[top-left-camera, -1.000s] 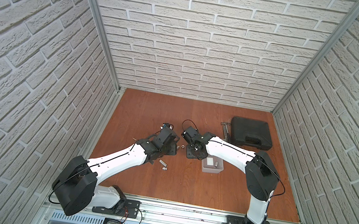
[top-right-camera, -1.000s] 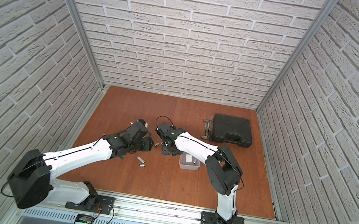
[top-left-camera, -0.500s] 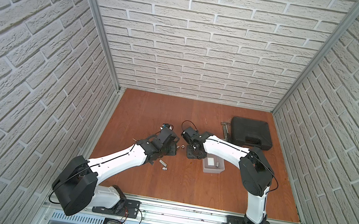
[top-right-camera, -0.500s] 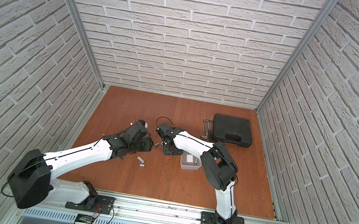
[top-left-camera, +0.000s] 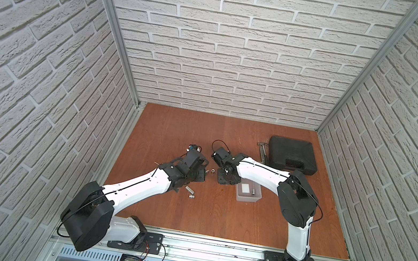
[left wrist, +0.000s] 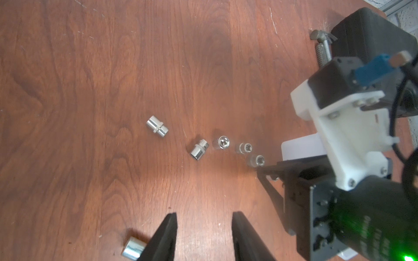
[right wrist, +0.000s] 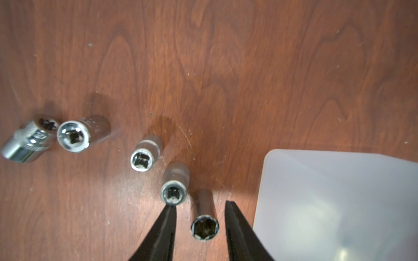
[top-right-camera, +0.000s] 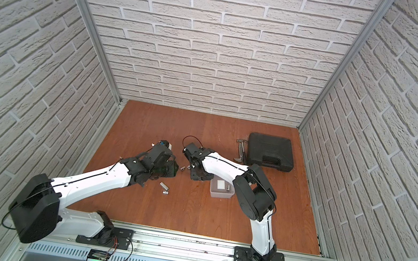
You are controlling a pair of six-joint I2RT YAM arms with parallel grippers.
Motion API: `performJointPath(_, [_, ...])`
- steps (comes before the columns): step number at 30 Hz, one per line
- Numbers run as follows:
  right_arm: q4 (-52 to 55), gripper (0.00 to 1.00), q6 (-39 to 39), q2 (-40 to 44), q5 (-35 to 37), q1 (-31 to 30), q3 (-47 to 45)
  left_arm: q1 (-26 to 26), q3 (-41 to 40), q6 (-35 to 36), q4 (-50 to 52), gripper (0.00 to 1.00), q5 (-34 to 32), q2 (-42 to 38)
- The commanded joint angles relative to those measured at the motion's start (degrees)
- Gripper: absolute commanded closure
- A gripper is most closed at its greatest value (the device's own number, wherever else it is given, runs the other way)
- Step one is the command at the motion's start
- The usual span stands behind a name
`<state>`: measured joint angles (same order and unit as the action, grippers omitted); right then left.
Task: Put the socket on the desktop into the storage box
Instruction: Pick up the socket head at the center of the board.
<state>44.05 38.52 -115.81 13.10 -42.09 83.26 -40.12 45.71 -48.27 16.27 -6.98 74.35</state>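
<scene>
Tall chrome hex socket [right wrist: 204, 226] stands upright on reddish-brown wood-grain counter [right wrist: 248, 67] btwn the black fingers of right pincer [right wrist: 199, 204], part-open w/ slim gaps either side, gripping nothing, translucent greyish-white plastic storage box [right wrist: 328, 203] just beside; left pincer [left wrist: 204, 213] open, empty; engraving on short chrome socket [right wrist: 29, 140] unreadable.

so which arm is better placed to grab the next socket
Right. The right pincer straddles a socket beside the box, jaws not yet touching it. The left pincer is open over bare desktop, another socket lying outside it.
</scene>
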Motion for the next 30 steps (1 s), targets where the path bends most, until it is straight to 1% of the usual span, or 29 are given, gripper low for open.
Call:
performJointPath(1, [-0.9, 0.65, -0.64, -0.88, 0.07, 0.28, 1.13, 0.39, -0.79, -0.11, -1.46, 0.55, 0.21, -0.11])
performJointPath(4, [-1.33, 0.66, -0.81, -1.07, -0.27, 0.31, 0.99, 0.39, -0.78, -0.2, -1.52, 0.55, 0.39, 0.07])
performJointPath(7, [-1.47, 0.69, -1.02, -1.25, -0.19, 0.27, 1.0, 0.39, -0.76, -0.2, -1.47, 0.55, 0.33, 0.1])
performJointPath(10, [-1.34, 0.76, -1.08, -1.25, -0.27, 0.39, 1.06, 0.39, -0.66, -0.16, -1.3, 0.55, 0.22, -0.1])
performJointPath(15, [-1.51, 0.92, -0.73, -0.29, -0.96, 0.28, 0.26, 0.43, -0.44, -0.06, -1.24, 0.55, 0.11, -0.02])
performJointPath(17, [-1.7, 0.97, -0.5, 0.33, -1.23, 0.26, -0.31, 0.35, -0.36, -0.07, -1.34, 0.55, 0.21, 0.17])
performJointPath(21, [-4.14, 0.98, -0.87, 2.08, -3.1, 0.27, -2.31, 0.39, -0.28, -0.15, -1.51, 0.55, 0.23, 0.42])
performJointPath(23, [-5.91, 0.98, -1.07, 4.98, -4.93, 0.28, -3.57, 0.39, -0.11, -0.12, -1.51, 0.55, 0.37, 0.54])
performJointPath(27, [-11.74, 0.98, -1.52, 9.08, -10.6, 0.26, -7.15, 0.4, -0.6, -0.02, -2.52, 0.55, 0.62, -0.14])
performJointPath(30, [-17.84, 0.98, -1.63, 11.95, -16.37, 0.57, -10.88, 0.43, -1.76, 0.11, -4.5, 0.56, 1.73, -0.87])
